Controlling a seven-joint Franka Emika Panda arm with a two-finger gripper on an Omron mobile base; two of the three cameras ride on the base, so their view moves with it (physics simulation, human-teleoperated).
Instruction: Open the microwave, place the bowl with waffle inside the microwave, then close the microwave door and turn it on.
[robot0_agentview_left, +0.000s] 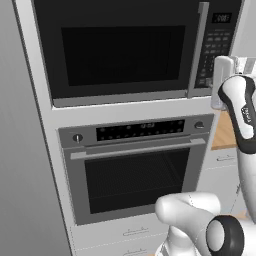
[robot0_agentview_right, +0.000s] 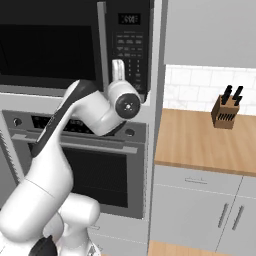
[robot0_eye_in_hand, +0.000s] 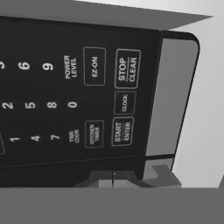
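Microwave (robot0_agentview_left: 125, 50) built into white cabinet column, above steel-fronted oven (robot0_agentview_left: 135, 170). Microwave door (robot0_agentview_left: 117, 52) shut, flush with front; silver vertical handle (robot0_agentview_left: 196, 50) at door's right edge, keypad (robot0_agentview_right: 129, 52) beside it. Fingers (robot0_eye_in_hand: 113, 178) pressed together, holding nothing, tips at keypad's lower corner, near START/ENTER button (robot0_eye_in_hand: 122, 131); STOP/CLEAR button (robot0_eye_in_hand: 127, 69) alongside. Arm's wrist in front of keypad in both base views. Wooden tabletop (robot0_agentview_right: 200, 145) right of column carries knife block (robot0_agentview_right: 226, 111).
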